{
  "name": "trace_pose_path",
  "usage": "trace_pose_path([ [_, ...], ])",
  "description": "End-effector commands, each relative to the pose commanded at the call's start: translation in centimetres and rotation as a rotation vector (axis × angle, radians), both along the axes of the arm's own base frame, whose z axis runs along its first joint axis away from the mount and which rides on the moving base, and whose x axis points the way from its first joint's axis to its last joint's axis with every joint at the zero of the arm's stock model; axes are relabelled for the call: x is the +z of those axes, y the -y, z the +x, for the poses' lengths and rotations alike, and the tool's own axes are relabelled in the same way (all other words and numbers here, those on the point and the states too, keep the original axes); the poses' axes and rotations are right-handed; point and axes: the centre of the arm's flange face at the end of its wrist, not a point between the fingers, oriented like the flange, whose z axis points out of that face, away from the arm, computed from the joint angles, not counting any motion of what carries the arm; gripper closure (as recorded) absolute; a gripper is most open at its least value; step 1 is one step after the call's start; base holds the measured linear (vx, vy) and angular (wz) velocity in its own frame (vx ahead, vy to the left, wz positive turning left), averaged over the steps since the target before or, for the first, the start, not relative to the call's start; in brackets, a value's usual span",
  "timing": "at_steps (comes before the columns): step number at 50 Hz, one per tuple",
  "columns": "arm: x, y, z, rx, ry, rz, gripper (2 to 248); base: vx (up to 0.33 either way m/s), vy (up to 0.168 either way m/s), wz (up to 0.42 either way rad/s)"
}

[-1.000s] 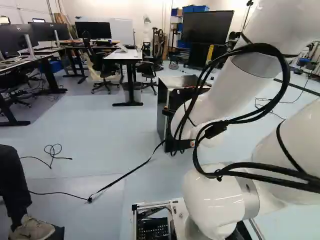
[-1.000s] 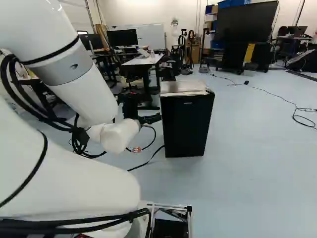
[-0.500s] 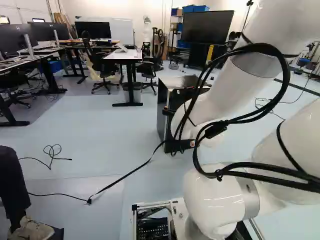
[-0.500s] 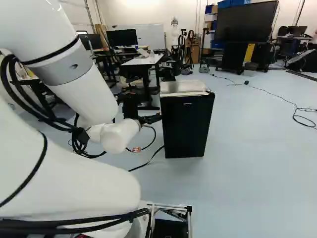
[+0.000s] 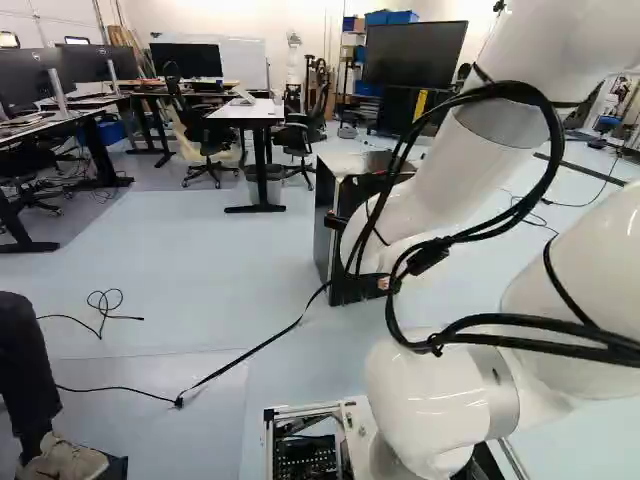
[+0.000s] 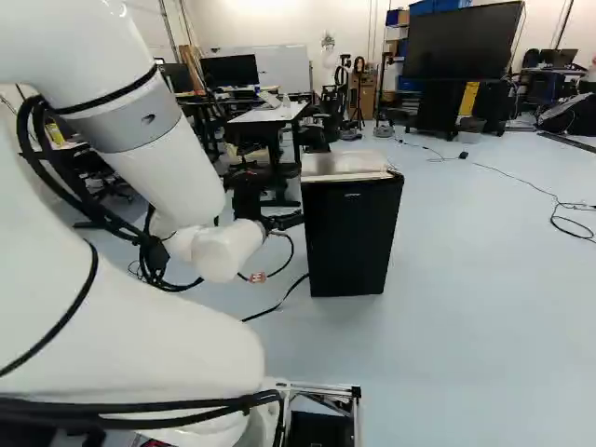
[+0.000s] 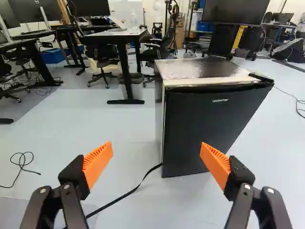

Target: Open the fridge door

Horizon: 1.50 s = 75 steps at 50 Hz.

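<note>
The gripper [image 6: 282, 222] shows dark beside the fridge [image 6: 352, 237] in the right base view, partly hidden by the white wrist. In the wrist view the gripper [image 7: 156, 156] stands open, its orange pads wide apart with nothing held between them. Ahead of it is the small fridge, its black door [image 7: 209, 126] closed against the body and its top [image 7: 205, 68] silvery. The door lies mostly ahead of one finger, and the fridge's side edge falls between the two. In the left base view the arm covers much of the fridge [image 5: 326, 225].
A black cable [image 7: 125, 194] runs along the floor to the fridge's foot. Behind the fridge are a white-topped desk [image 5: 246, 110], chairs and a large dark screen [image 6: 463, 42]. Another robot [image 5: 294, 70] stands far back. A person's leg and shoe [image 5: 62, 458] are at the left base view's near left.
My arm has shifted slightly, its upper links moving left in the left base view and right in the right one, and its cables moved along. The fridge and the base look unmoved.
</note>
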Motion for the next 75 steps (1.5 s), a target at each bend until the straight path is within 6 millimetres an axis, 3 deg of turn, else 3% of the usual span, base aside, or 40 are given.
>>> trace_pose_path([
  [15, 0.2, -0.1, 1.7, 0.002, -0.006, 0.000, 3, 0.000, 0.000, 0.000],
  [75, 0.5, -1.5, 11.6, -0.012, -0.010, 0.022, 3, 0.000, 0.000, 0.000],
])
